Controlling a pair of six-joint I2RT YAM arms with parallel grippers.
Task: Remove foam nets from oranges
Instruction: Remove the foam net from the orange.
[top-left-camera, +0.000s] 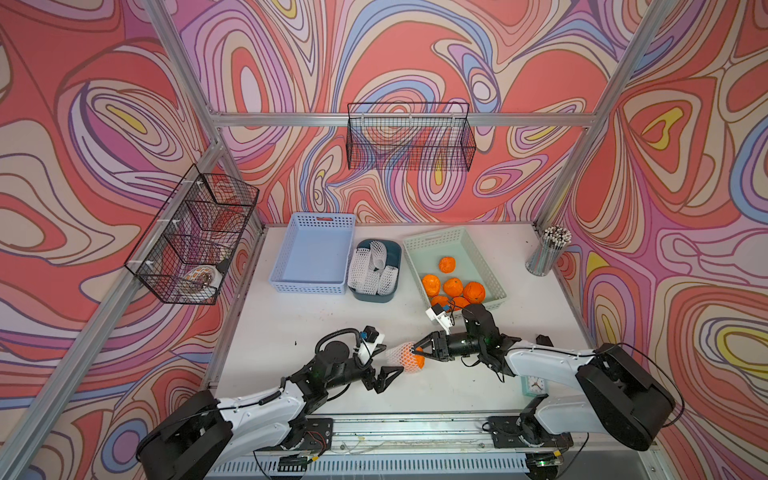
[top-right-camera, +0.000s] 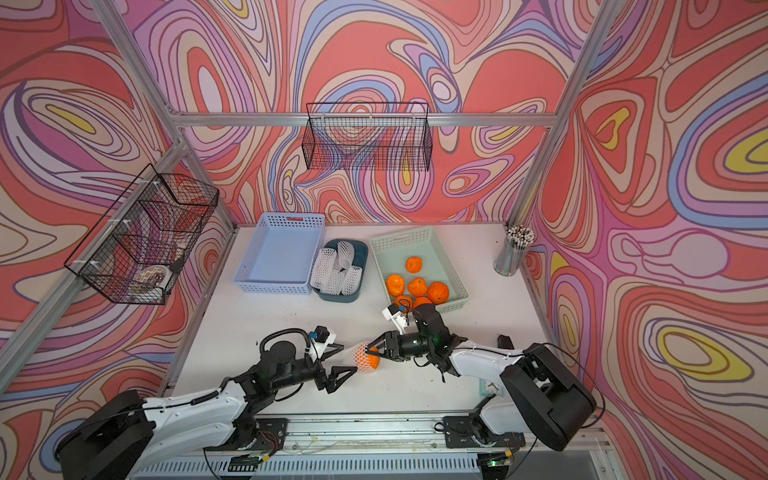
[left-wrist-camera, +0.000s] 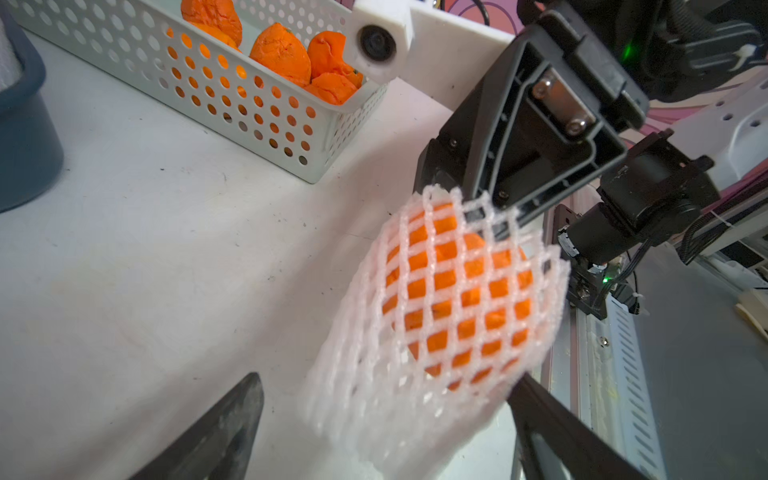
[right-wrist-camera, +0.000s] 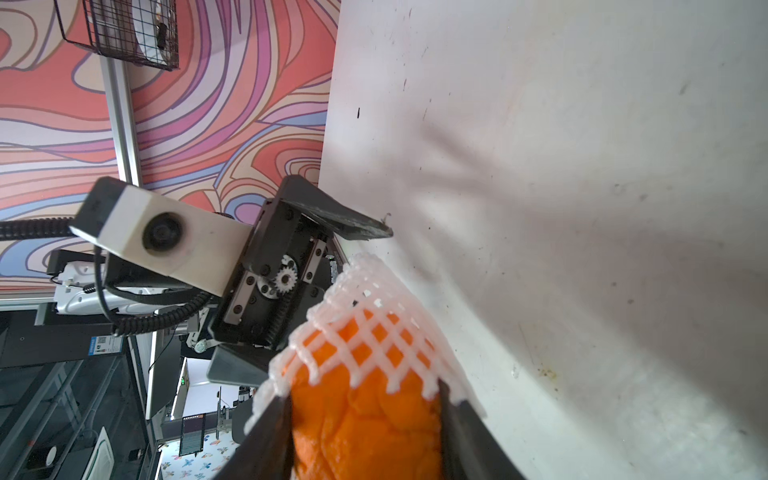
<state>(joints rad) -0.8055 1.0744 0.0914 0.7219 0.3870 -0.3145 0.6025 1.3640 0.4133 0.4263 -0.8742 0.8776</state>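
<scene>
Orange (right-wrist-camera: 365, 424) clamped in right claw (top-left-camera: 419, 356) near table (top-left-camera: 291, 332) front edge, middle; net (left-wrist-camera: 374, 395) half on. Left claw (top-left-camera: 393, 357) spread wide around net's loose end, gripping nothing. Six bare oranges (top-left-camera: 453, 286) in green basket (top-left-camera: 434, 237), back right; stripped nets (top-left-camera: 370, 270) in dark tub (top-left-camera: 395, 249) beside. Probably the last one.

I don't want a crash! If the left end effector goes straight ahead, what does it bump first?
The left end effector probably meets the white foam mesh net first, wrapped around the round orange fruit in the right end effector.
</scene>
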